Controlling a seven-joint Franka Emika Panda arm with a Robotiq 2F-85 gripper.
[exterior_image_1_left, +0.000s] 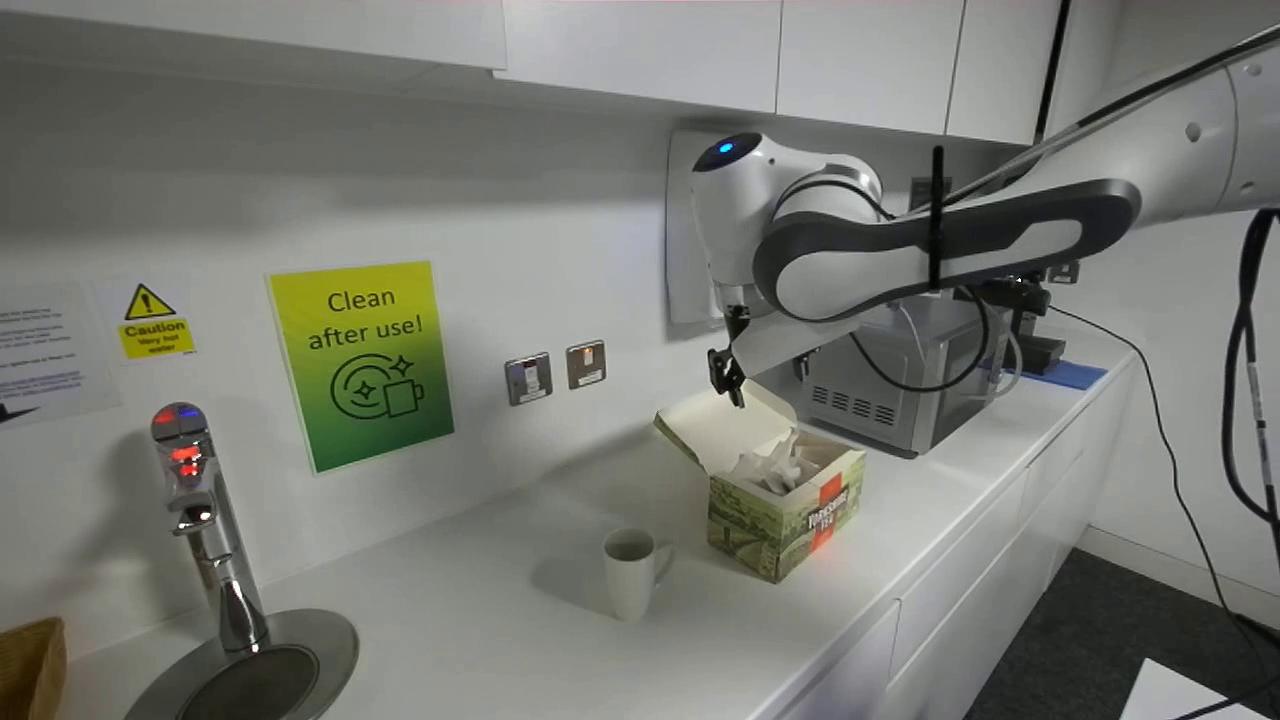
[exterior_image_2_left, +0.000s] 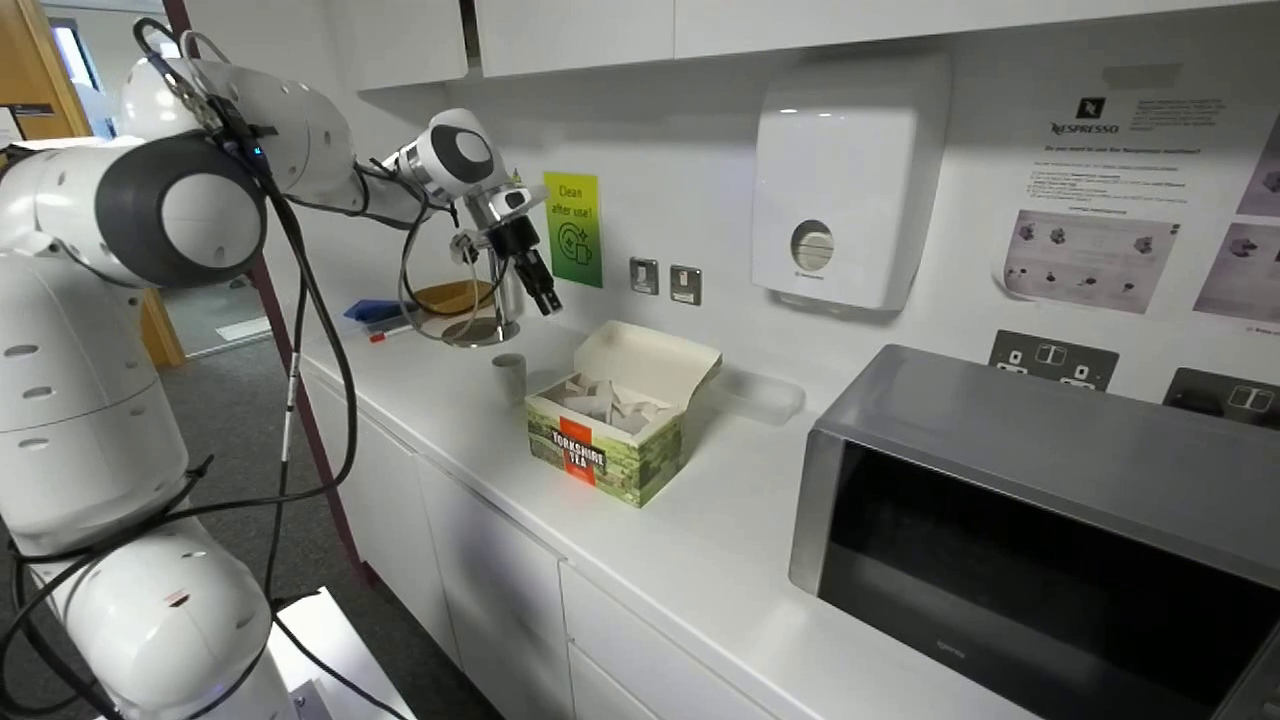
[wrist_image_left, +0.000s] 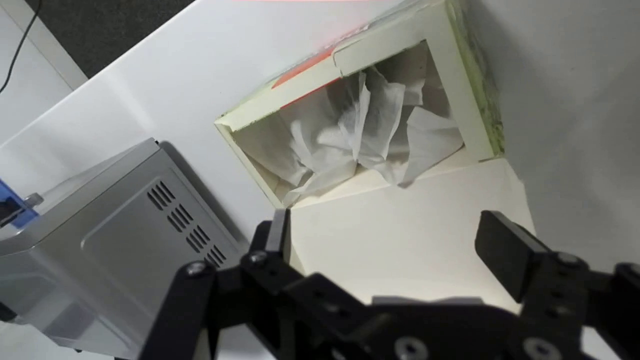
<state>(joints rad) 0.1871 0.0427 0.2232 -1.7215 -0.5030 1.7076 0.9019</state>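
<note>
I'm watching my gripper (wrist_image_left: 385, 225) hanging near the raised lid (wrist_image_left: 410, 240) of the tea box (wrist_image_left: 457, 85), its fingers standing wide apart. On my wrist view, the box's mouth is lying at twelve o'clock from the gripper, pale bags (wrist_image_left: 370, 135) showing inside, and the microwave (wrist_image_left: 130, 240) is sitting at nine. In an exterior view, a white mug (exterior_image_1_left: 630, 580) is standing at the box's eight o'clock.

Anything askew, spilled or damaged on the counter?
Nothing spilled or damaged that I can see. Mildly untidy: the bags lie jumbled in the open tea box, some poking up at odd angles instead of stacked. Mug stands upright.
</note>
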